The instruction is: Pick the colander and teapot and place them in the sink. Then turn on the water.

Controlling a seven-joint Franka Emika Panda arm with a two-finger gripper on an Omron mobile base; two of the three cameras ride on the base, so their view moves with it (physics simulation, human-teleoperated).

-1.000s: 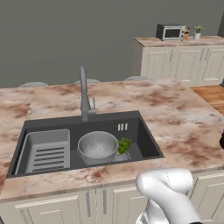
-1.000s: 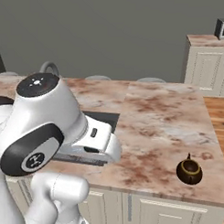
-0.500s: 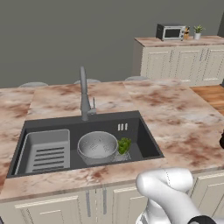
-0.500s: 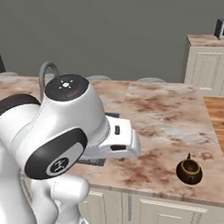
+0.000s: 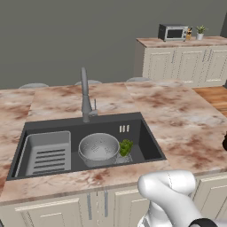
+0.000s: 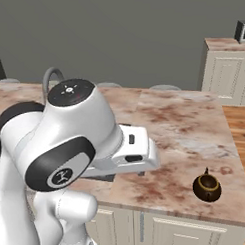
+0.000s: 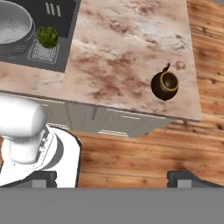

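We see the colander (image 5: 98, 147) sitting in the sink (image 5: 150, 144), a green bunch (image 5: 126, 146) just beside it. The teapot (image 7: 165, 85) stands on the surface (image 7: 127, 48) near its edge, well apart from the sink. Our end effector (image 7: 116, 178) hovers above, jaws wide, holding nothing.

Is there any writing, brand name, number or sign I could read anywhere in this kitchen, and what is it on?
No readable text anywhere.
Robot arm: a small round white emblem on a dark joint cap, too blurred to read as letters.
Microwave: front panel too small to show any label.
Teapot, colander, sink and tap: no markings.
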